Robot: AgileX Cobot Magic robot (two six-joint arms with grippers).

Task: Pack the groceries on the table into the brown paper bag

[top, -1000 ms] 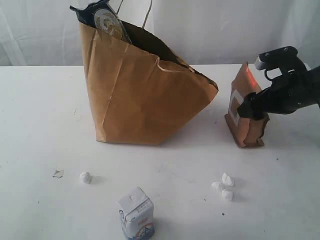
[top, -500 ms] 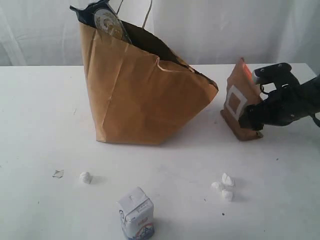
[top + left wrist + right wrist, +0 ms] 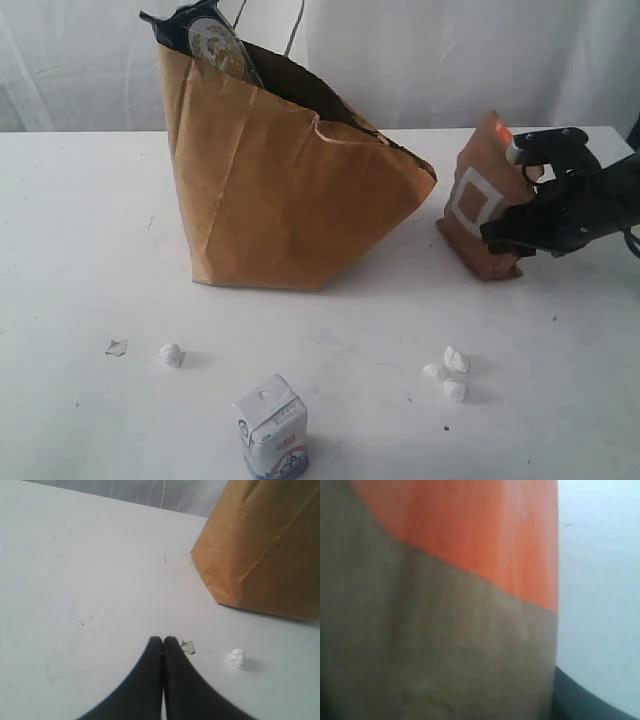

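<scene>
White table [image 3: 80, 250] w/ small white carton [image 3: 272, 438], red-blue label, txt illegible

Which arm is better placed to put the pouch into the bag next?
Right. The right gripper grips the tilted pouch beside the bag; the left gripper, shut, hangs near a crumb across the bag.

From the exterior view, the paper bag [image 3: 290, 190] stands on the table [image 3: 90, 250] toward the back, left of centre, with a packet [image 3: 213, 42] sticking out of its top at the left corner. The pouch [image 3: 470, 200] sits tilted to the bag's right, apart from it, with the right gripper [image 3: 505, 238] against its right side. In front of the bag I have the small carton [image 3: 272, 428] nearest me. A single wad [image 3: 172, 354] and a flat scrap [image 3: 117, 347] lie to the carton's left and farther back, and a cluster of wads [image 3: 447, 372] lies to its right, in front of the pouch.
</scene>
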